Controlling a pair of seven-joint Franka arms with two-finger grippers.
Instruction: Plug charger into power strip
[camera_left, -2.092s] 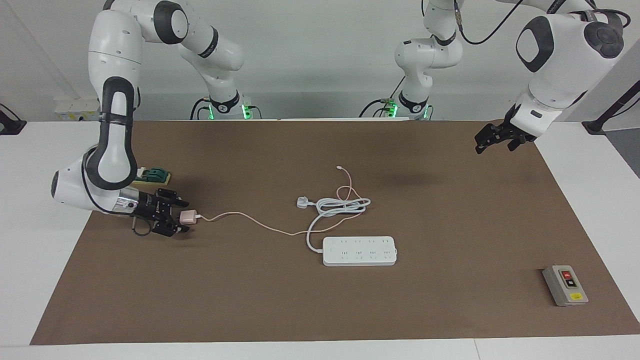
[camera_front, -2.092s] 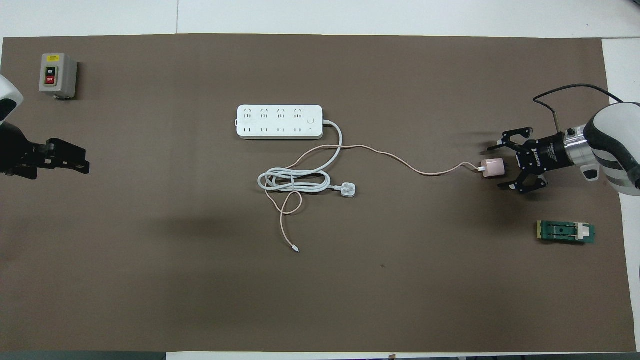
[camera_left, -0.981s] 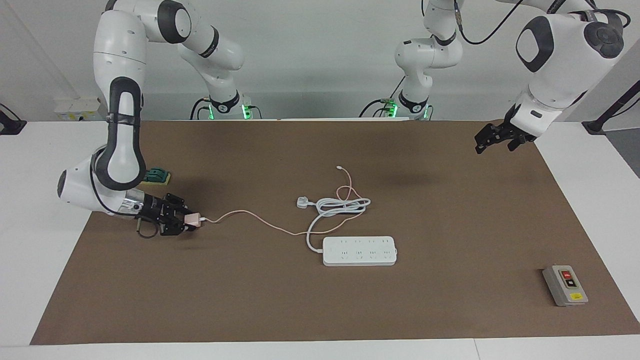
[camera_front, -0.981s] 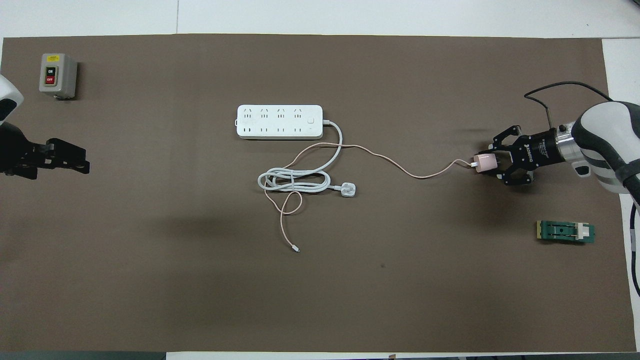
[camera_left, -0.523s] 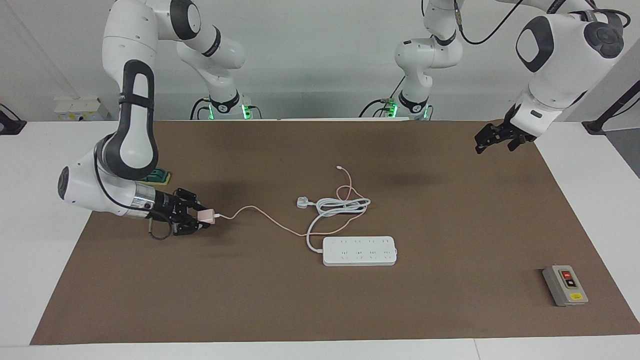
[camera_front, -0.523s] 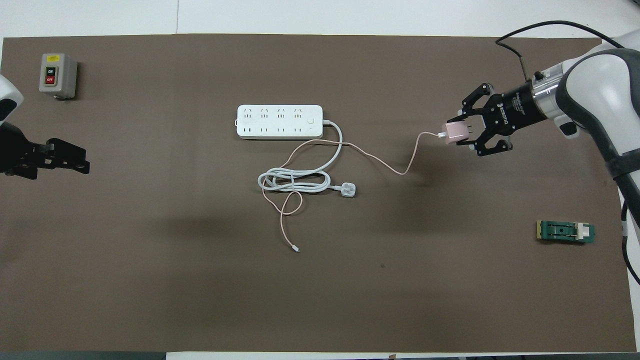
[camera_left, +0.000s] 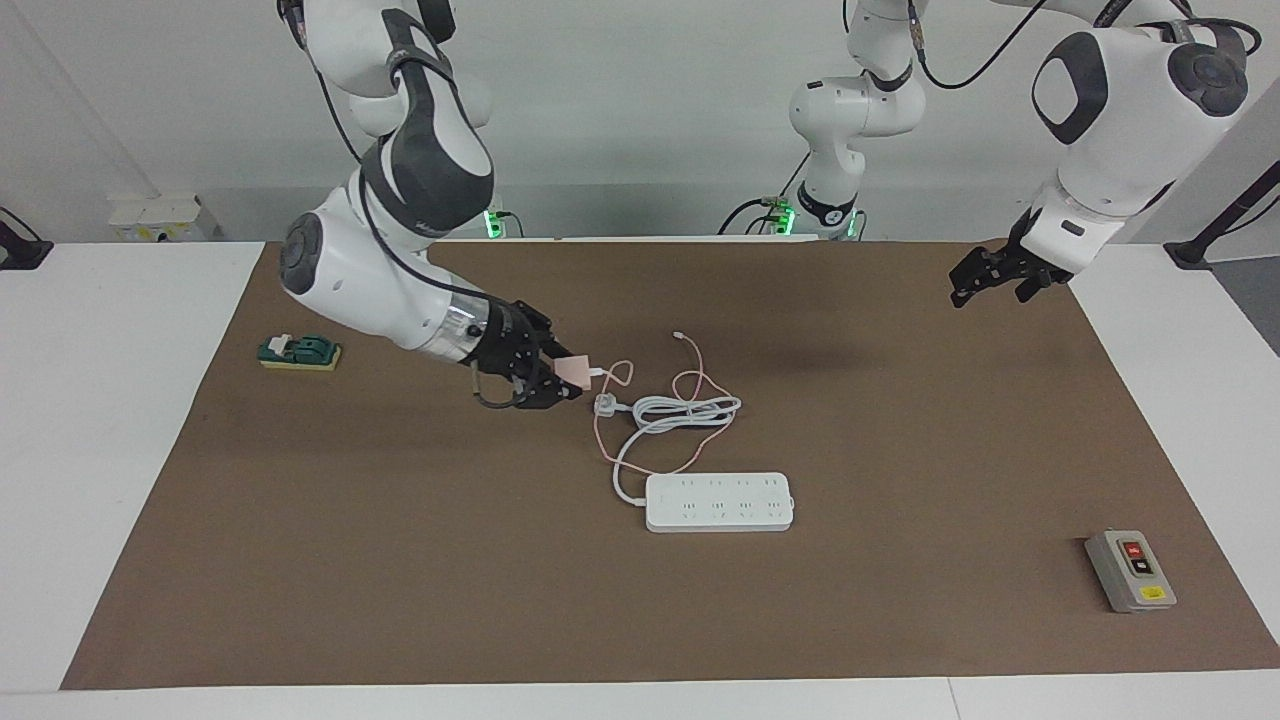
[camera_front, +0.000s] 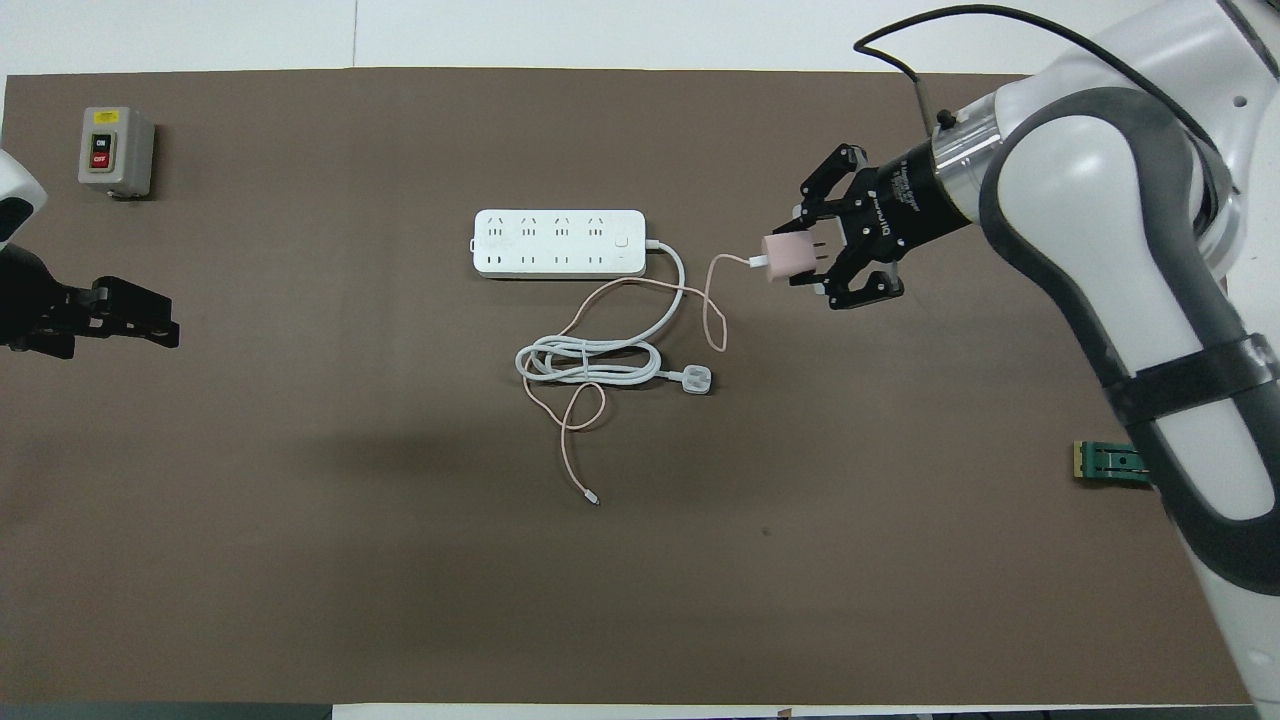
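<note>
My right gripper (camera_left: 565, 378) is shut on the pale-pink charger (camera_left: 575, 371) and holds it in the air over the mat, to one side of the white three-pin plug (camera_left: 605, 404). In the overhead view the right gripper (camera_front: 812, 258) and the charger (camera_front: 785, 256) sit off the corded end of the power strip (camera_front: 558, 242), toward the right arm's end of the table. The thin pink cable (camera_front: 712, 305) loops down from the charger across the coiled white cord. The power strip (camera_left: 720, 502) lies flat, sockets up. My left gripper (camera_left: 985, 278) waits raised over the mat's edge at the left arm's end (camera_front: 130, 320).
A grey box with red and black buttons (camera_left: 1130, 571) stands on the mat at the left arm's end, farther from the robots than the strip (camera_front: 116, 151). A small green block (camera_left: 300, 351) lies at the right arm's end (camera_front: 1110, 462). The strip's thick white cord (camera_front: 590, 360) lies coiled nearer the robots.
My right gripper closed on the charger at the right arm's end, lifted it and carried it toward the power strip. The pink cable slackened into a loop. The left arm has not moved.
</note>
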